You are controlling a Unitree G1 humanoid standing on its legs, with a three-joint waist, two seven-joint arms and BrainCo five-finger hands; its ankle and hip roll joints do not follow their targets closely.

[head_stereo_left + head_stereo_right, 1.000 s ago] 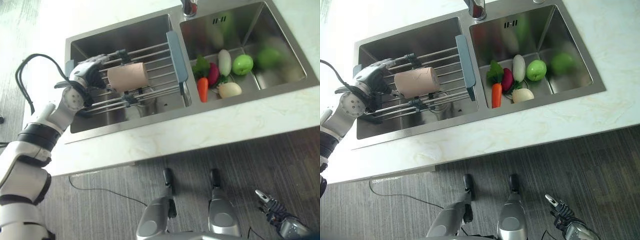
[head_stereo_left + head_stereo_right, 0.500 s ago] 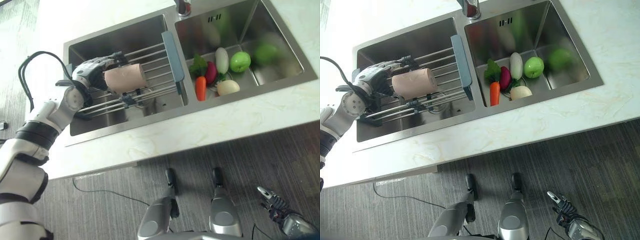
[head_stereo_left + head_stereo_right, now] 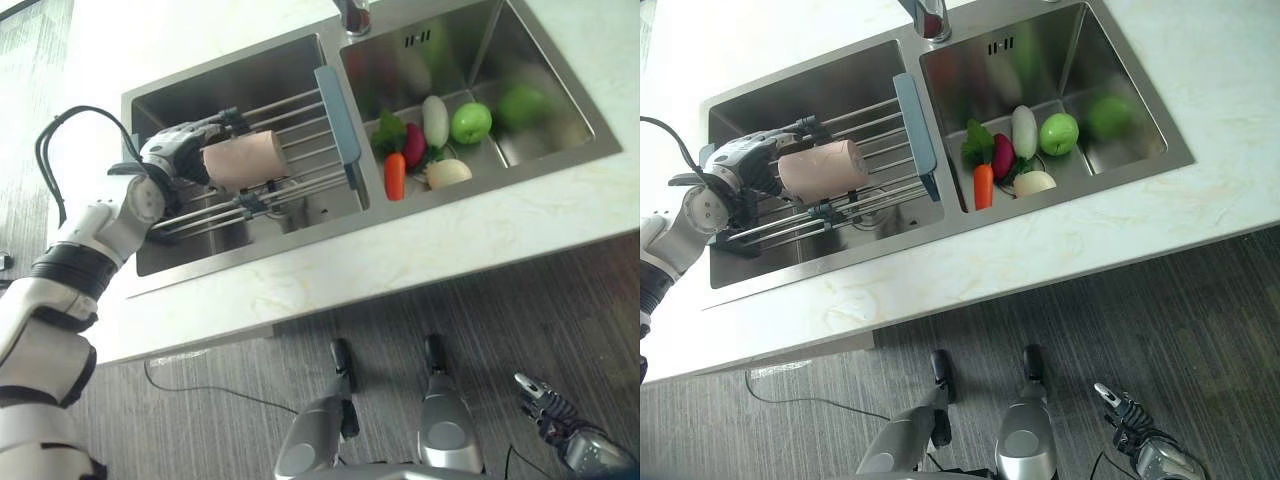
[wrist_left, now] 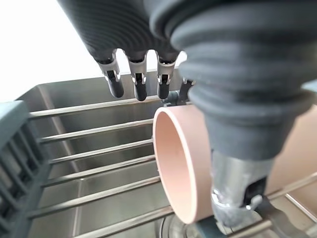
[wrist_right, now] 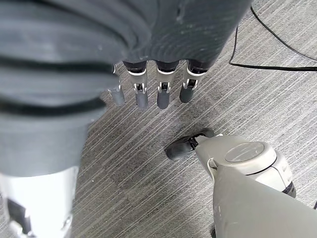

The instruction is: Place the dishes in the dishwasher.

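Your left robot hand [image 3: 178,152] is at the open end of the pink cup [image 3: 243,161], which lies on its side across the bars of the drying rack [image 3: 300,150] over the left sink basin [image 3: 855,72]. In the left wrist view the fingers [image 4: 138,84] reach over the cup's rim with the thumb below; a closed grasp cannot be confirmed. Judged from this, the task is at its start: the cup is not lifted, and no dishwasher is in sight. Your right robot hand [image 5: 153,89] hangs released above the floor. Compared with a second ago, the left fingers have advanced further over the cup; the cup has stayed on the rack.
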